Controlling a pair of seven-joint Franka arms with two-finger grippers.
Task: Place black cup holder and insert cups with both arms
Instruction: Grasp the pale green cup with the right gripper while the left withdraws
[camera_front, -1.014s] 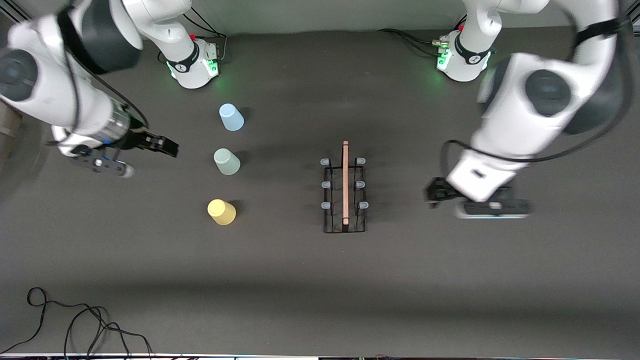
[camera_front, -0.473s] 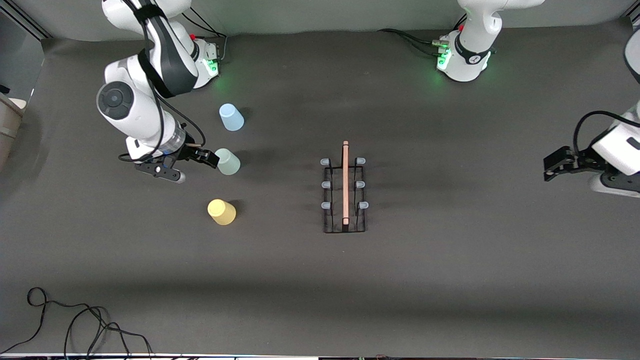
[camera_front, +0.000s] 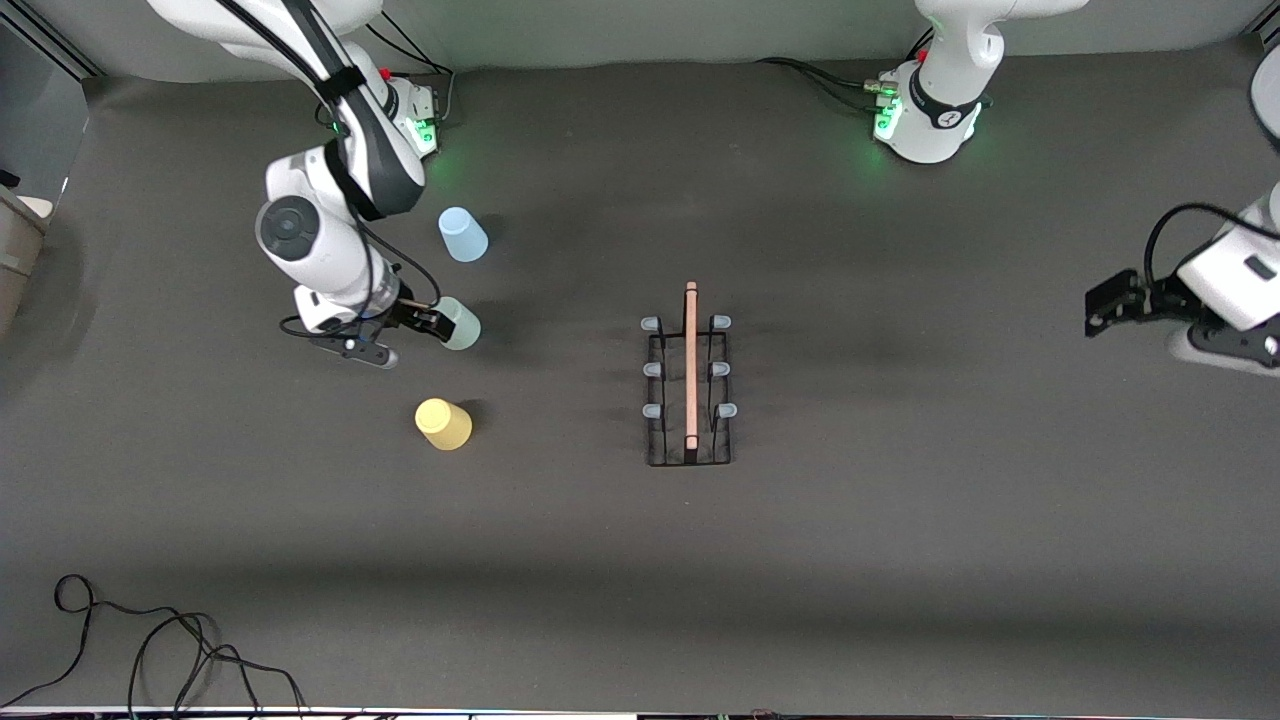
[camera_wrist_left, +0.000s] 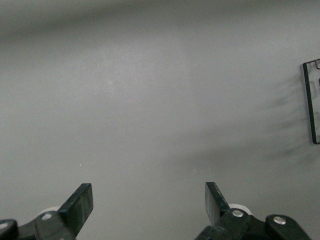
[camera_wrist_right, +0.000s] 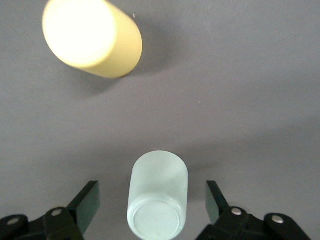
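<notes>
Jaws spread wide on the right gripper (camera_front: 437, 325), coming down to the pale green cup (camera_wrist_right: 157, 200), not yet touching it. Yellow cup (camera_front: 443, 423) sits at six o'clock from it, light blue cup (camera_front: 463, 234) at twelve. Black cup holder (camera_front: 689, 376) stands mid-table (camera_front: 640, 560). Left gripper (camera_front: 1100, 310) waits, jaws open too.

White arms (camera_front: 330, 230), black claws, green-lit bases (camera_front: 925, 120)

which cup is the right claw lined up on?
The pale green cup, the middle of the row: it sits below the right claw's open fingers, ungripped. The yellow cup and light blue cup stand apart.
</notes>
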